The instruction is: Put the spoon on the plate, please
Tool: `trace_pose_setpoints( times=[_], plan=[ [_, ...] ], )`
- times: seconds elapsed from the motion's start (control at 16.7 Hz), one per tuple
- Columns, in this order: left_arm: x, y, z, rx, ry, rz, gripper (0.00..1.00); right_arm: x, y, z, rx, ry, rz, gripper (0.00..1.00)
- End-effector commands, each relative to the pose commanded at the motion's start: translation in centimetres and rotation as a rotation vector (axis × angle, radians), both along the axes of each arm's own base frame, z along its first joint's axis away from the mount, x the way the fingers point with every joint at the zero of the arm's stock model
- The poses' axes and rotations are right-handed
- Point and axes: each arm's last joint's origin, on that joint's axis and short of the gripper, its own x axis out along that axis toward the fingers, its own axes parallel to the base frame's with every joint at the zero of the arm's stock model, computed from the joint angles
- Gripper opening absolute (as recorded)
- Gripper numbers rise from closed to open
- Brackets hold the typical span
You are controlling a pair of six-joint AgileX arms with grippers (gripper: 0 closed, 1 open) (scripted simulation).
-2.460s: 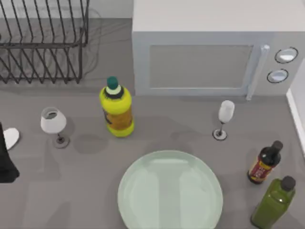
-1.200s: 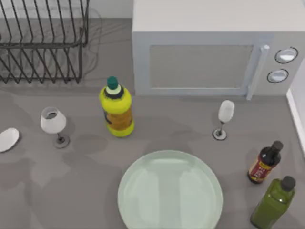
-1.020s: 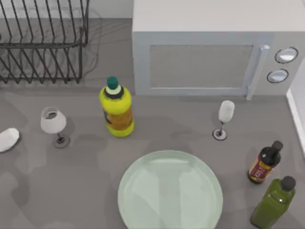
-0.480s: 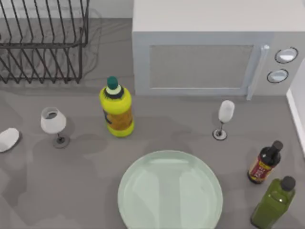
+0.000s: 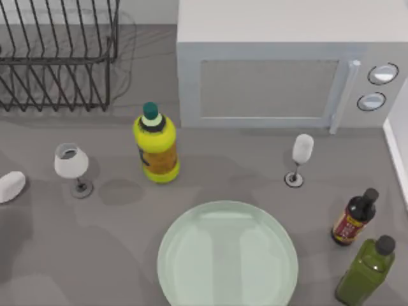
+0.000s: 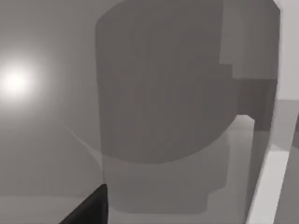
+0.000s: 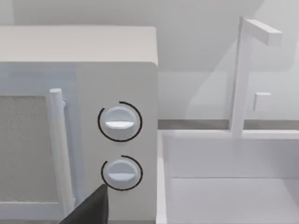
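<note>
Worktop scene with the task not begun: small all-white spoon [image 5: 11, 187] lies at the far left edge of the grey worktop [image 5: 95, 255], well apart from the large round pale green glassy plate [image 5: 227, 255], and neither pincer's state can be told.

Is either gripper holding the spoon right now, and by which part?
Nothing holds it. The spoon lies free on the table at the left edge.

Left gripper [image 6: 91, 207]: black, wedge-shaped tip, matte, plain.
Right gripper [image 7: 93, 207]: black, same pointed wedge, no markings.
</note>
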Motion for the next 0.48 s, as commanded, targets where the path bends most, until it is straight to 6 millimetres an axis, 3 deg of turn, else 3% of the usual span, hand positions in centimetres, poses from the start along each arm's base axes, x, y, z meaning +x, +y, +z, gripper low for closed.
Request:
trace_pose_setpoints(
  times=[0.18, 0.42, 0.48],
  plan=[
    [-0.3, 0.0, -2.1, -0.002, 0.005, 0.000, 1.00, 0.0, 0.0, 0.0, 0.000, 0.000, 0.000, 1.00],
    [-0.4, -0.1, -2.3, -0.002, 0.006, 0.000, 1.00, 0.0, 0.0, 0.0, 0.000, 0.000, 0.000, 1.00],
    [-0.4, -0.1, -2.3, -0.002, 0.006, 0.000, 0.92, 0.0, 0.0, 0.0, 0.000, 0.000, 0.000, 1.00]
  ],
)
